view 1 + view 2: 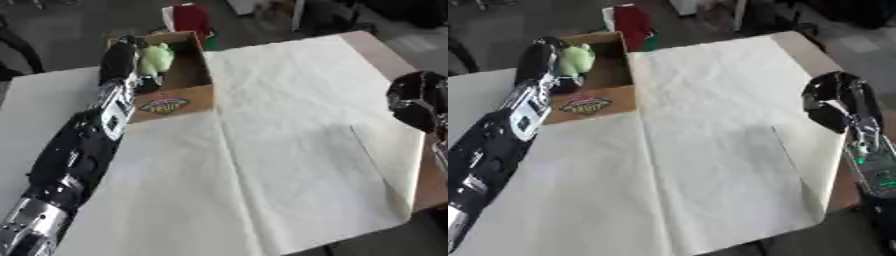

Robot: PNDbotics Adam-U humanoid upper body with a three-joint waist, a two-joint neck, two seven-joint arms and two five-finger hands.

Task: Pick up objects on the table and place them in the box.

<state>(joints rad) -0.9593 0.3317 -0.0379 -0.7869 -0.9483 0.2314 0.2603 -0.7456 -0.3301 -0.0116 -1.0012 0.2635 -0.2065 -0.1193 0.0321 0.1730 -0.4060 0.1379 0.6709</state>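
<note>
Green object [157, 57] inside open cardboard box [188, 95]

Pale green object [157, 57] in brown cardboard box [188, 75], cream paper sheet [289, 130], red item [188, 19] behind.

- Cardboard box [188, 87], open top, sits at the far left part of the table [297, 150]; colourful label on its near wall.
- Left robot hand [122, 57] is at the box's left wall, fingers curled round a light green object [157, 57] held over the box interior.
- Right robot hand [418, 100] is at the table's right edge, curled, holding nothing.
- White paper covers the table.
- Red item [191, 19] just beyond the box.
</note>
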